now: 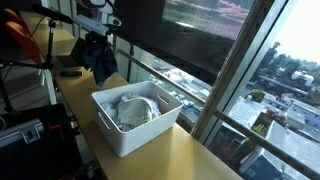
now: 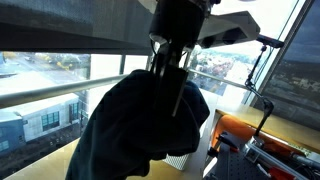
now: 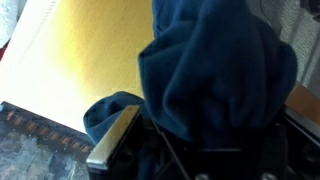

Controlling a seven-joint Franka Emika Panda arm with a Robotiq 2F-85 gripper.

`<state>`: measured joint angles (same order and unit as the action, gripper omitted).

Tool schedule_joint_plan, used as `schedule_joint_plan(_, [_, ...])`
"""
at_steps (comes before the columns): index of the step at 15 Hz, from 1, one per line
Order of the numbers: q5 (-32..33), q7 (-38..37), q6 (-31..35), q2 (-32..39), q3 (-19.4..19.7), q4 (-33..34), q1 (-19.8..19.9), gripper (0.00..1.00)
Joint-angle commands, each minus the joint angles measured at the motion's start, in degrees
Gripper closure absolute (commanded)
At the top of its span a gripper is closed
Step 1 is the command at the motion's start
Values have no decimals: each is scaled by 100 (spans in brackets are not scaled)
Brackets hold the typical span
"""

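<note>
Closest to us in an exterior view stands the white basket [image 1: 112, 138], and behind it the gripper [image 1: 97, 38] holds a dark blue cloth [image 1: 100, 62] off the counter [image 1: 205, 155]. In an exterior view with the basket [image 2: 188, 158] beyond, we see jaws pinched shut on the cloth's [image 2: 130, 125] top so it drapes freely. At the wrist, bunched cloth [image 3: 215, 70] partly hides the fingers.

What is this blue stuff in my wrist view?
Observer: A dark blue cloth. It hangs from your gripper, which is shut on it, over a wooden counter.
Operator: Is anything nearby?
Observer: Yes, a white basket stands on the counter, apart from the cloth.
Operator: Is it empty?
Observer: No, pale laundry lies inside.
</note>
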<state>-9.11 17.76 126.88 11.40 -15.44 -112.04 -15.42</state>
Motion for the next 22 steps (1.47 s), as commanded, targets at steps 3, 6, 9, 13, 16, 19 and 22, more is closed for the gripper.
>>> schedule_joint_plan(3, [752, 25, 176, 532, 2, 594, -24, 100])
schedule_joint_plan(6, [904, -9, 201, 695, 18, 677, 4, 74])
schedule_joint_plan(9, [974, 25, 140, 706, 57, 687, 74, 66])
schedule_joint_plan(13, [888, 109, 60, 504, 97, 567, 267, 37])
schedule_joint_plan(16, [785, 204, 90, 330, 132, 443, 480, 16])
schedule_joint_plan(19, [755, 451, 187, 205, 320, 327, 837, 0])
schedule_joint_plan(22, [753, 941, 490, 230, 666, 160, 1319, 0])
